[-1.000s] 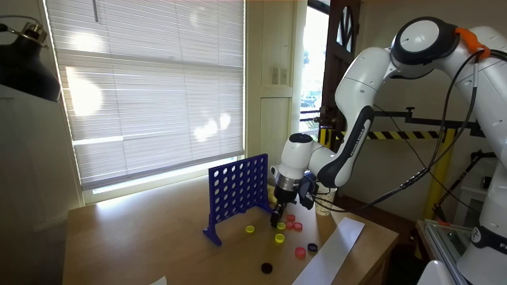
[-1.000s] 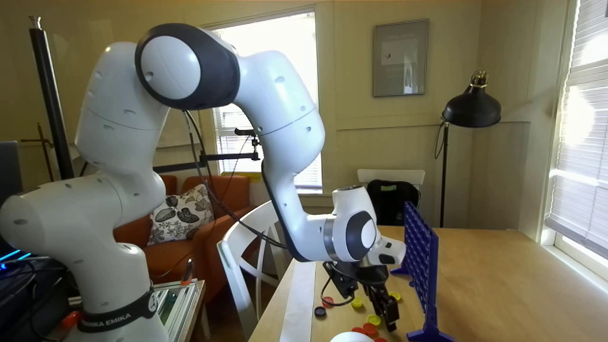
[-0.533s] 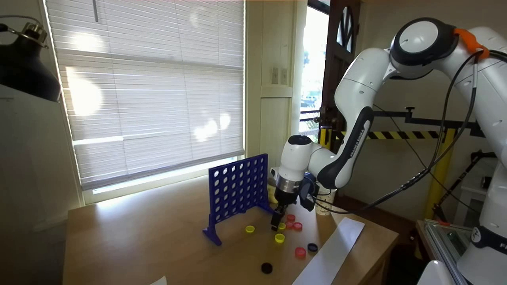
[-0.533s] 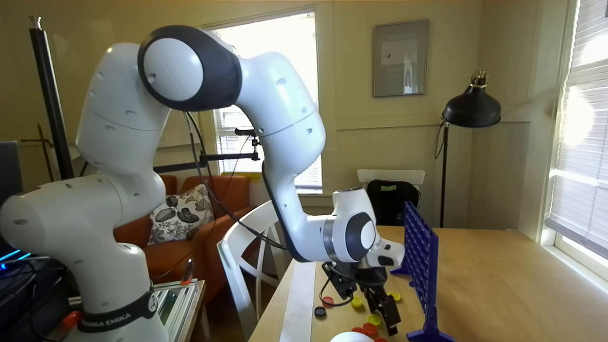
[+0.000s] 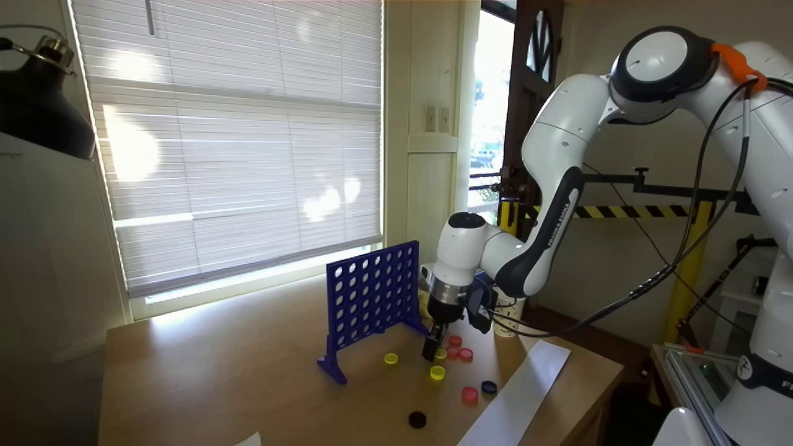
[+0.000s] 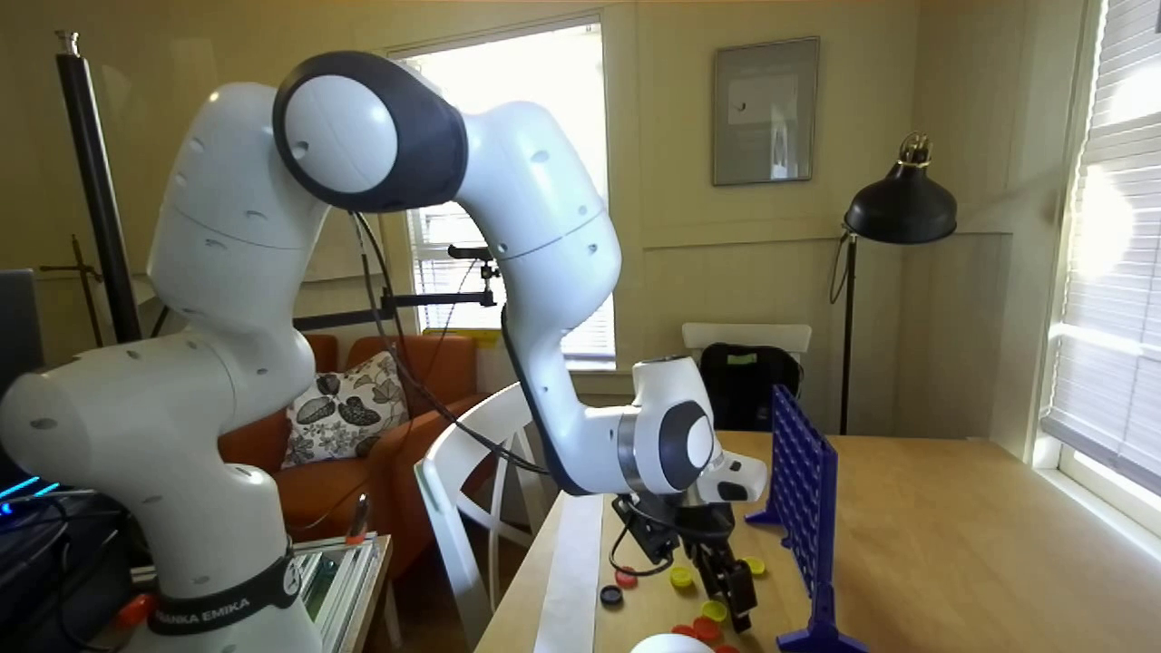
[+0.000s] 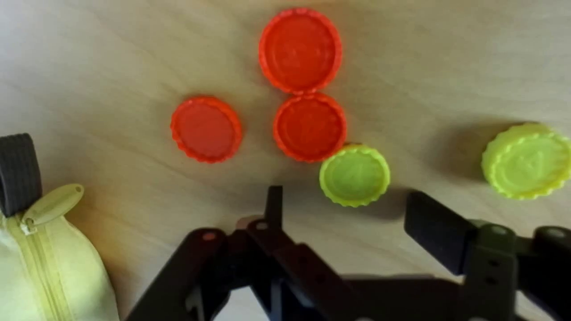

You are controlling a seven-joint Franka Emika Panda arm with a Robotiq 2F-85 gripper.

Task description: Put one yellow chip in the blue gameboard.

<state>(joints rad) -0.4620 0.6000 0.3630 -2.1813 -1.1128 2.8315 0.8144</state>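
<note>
The blue gameboard [image 5: 372, 297] stands upright on the table and also shows edge-on in an exterior view [image 6: 805, 508]. My gripper [image 7: 348, 214] is open and empty, pointing down close to the table beside the board. It also shows in both exterior views [image 5: 429, 357] [image 6: 744, 626]. In the wrist view a yellow chip [image 7: 355, 175] lies flat just ahead of the gap between the fingertips, touching a red chip. Another yellow chip [image 7: 528, 160], thick like a stack, lies right of the right finger. A further yellow chip [image 5: 391, 358] lies near the board's foot.
Several red chips [image 7: 310, 127] lie close to the near yellow chip. A pale yellow zipped pouch [image 7: 53, 272] is at the wrist view's lower left. Dark chips [image 5: 417, 420] [image 5: 489, 387], a white strip [image 5: 520, 396] and a patterned cup [image 5: 508, 322] are on the table.
My gripper has stayed nearly in place. The chips and the gameboard have not moved.
</note>
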